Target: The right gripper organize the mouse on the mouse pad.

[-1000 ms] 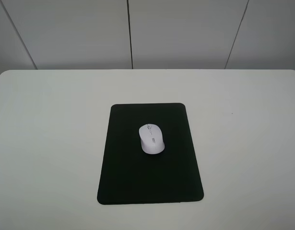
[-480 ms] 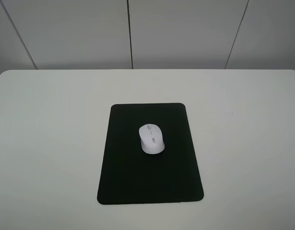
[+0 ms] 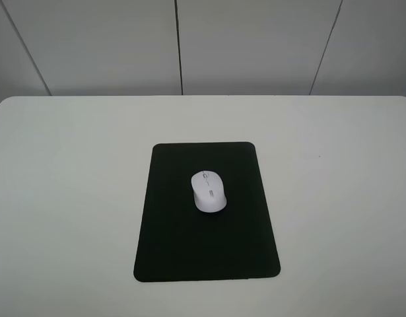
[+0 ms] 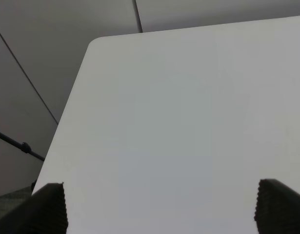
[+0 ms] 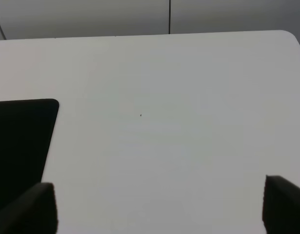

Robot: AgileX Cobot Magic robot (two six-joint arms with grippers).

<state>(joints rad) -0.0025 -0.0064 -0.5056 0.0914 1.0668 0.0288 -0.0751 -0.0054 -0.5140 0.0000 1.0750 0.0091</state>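
The white mouse (image 3: 208, 191) lies on the black mouse pad (image 3: 206, 244), in the pad's upper middle, its scroll wheel pointing away toward the wall. The pad lies in the middle of the white table (image 3: 70, 198). No arm shows in the exterior high view. In the right wrist view my right gripper (image 5: 159, 207) is open and empty above bare table, with a corner of the mouse pad (image 5: 18, 141) beside it. In the left wrist view my left gripper (image 4: 162, 207) is open and empty over the table near its corner.
The table's far edge (image 3: 203, 97) meets a grey panelled wall (image 3: 255, 46). The left wrist view shows the table's side edge (image 4: 67, 112) and a dark rod (image 4: 20, 145) beyond it.
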